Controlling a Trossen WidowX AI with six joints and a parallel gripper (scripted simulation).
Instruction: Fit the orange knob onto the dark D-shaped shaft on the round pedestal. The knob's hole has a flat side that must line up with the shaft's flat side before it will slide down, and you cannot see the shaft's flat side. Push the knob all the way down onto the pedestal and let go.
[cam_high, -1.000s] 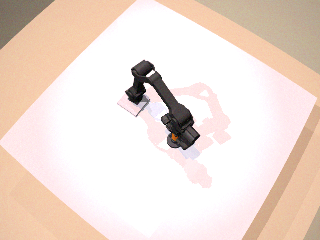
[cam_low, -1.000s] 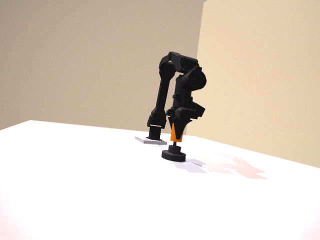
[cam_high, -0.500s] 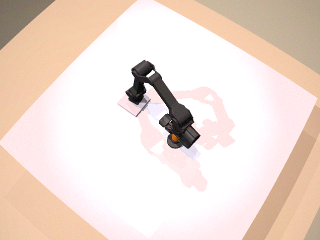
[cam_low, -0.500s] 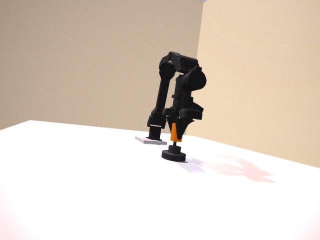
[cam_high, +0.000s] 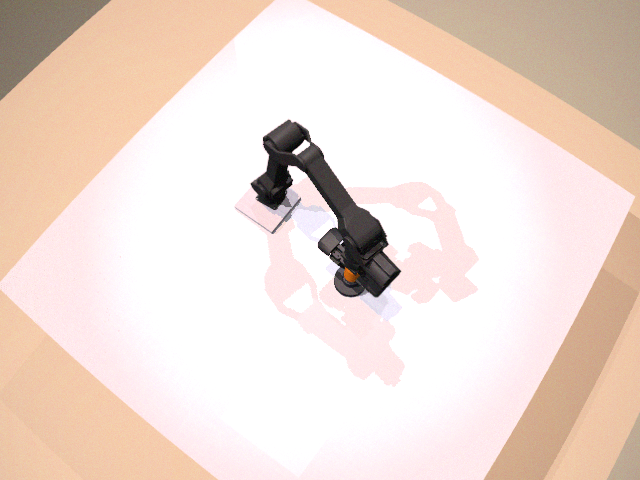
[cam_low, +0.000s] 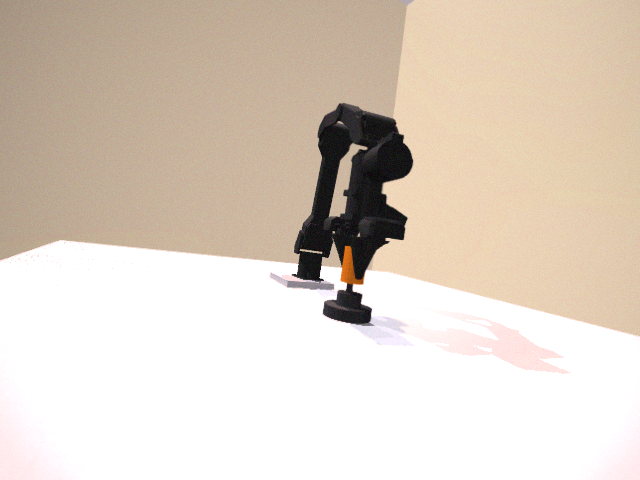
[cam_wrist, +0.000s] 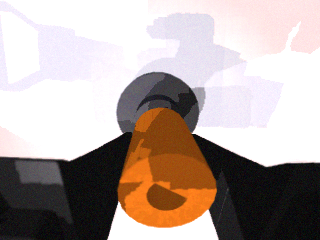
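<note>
My gripper (cam_low: 353, 266) (cam_wrist: 161, 139) is shut on the orange knob (cam_high: 350, 274) (cam_low: 348, 271) (cam_wrist: 167, 145), one finger on each side. The knob stands nearly upright above the round dark pedestal (cam_high: 343, 290) (cam_low: 345, 312) (cam_wrist: 131, 100). In the exterior view a short piece of the dark shaft (cam_low: 349, 287) shows between the knob's lower end and the pedestal's raised collar, so the knob is not down on the pedestal. The wrist view shows a D-shaped hole in the knob's near end. The shaft's top and its flat side are hidden.
The arm's base stands on a pale square plate (cam_high: 268, 223) (cam_low: 310, 284) behind the pedestal. The arm arches from it over the white table top (cam_high: 180, 310) (cam_low: 206, 387). Shadows of the arm lie around the pedestal.
</note>
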